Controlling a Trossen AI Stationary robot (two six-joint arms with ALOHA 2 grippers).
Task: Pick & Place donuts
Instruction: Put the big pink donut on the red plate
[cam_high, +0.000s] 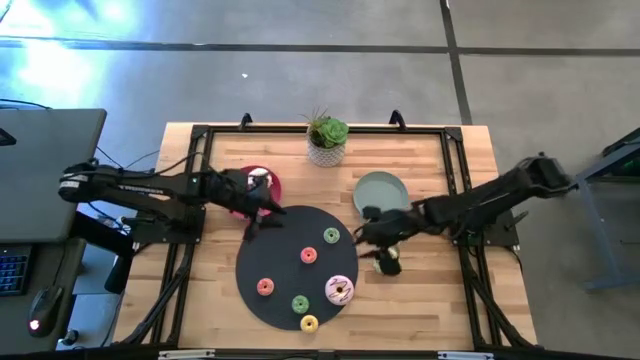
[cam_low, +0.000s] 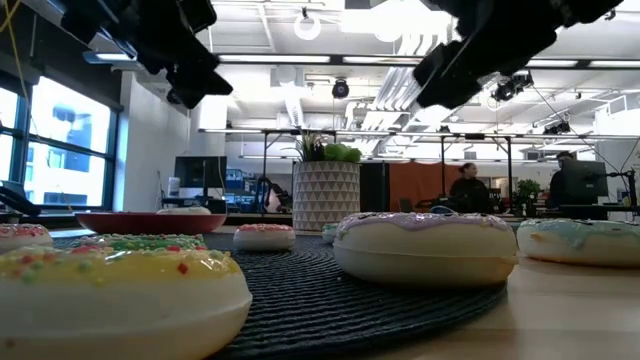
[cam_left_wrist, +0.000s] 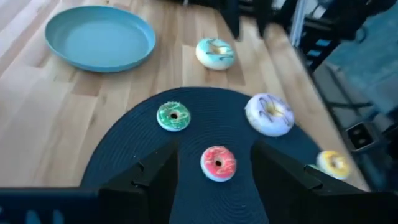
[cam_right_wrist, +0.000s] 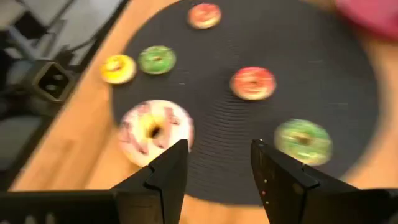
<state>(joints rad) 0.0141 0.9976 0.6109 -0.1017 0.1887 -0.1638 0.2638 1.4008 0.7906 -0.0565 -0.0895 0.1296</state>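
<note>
Several donuts lie on the black mat (cam_high: 285, 250): a green mini (cam_high: 331, 236), a red mini (cam_high: 308, 255), a pink mini (cam_high: 265, 288), another green (cam_high: 300, 303), a yellow (cam_high: 308, 323) and the large pink-sprinkled one (cam_high: 340, 290). The green-frosted donut (cam_high: 387, 262) lies on the wood, right of the mat. The cream donut (cam_high: 258, 178) sits on the red plate (cam_high: 240, 200). My left gripper (cam_left_wrist: 214, 177) hangs open above the mat's far left part, with the red mini (cam_left_wrist: 217, 163) showing between its fingers, below them. My right gripper (cam_right_wrist: 217, 168) hangs open over the mat's right edge.
A sage-green plate (cam_high: 380, 190) sits on the table's far right part, and a potted plant (cam_high: 327, 140) stands at the far edge. In the low view both arms (cam_low: 190, 60) (cam_low: 470, 50) hang well above the donuts. People sit at desks in the room beyond.
</note>
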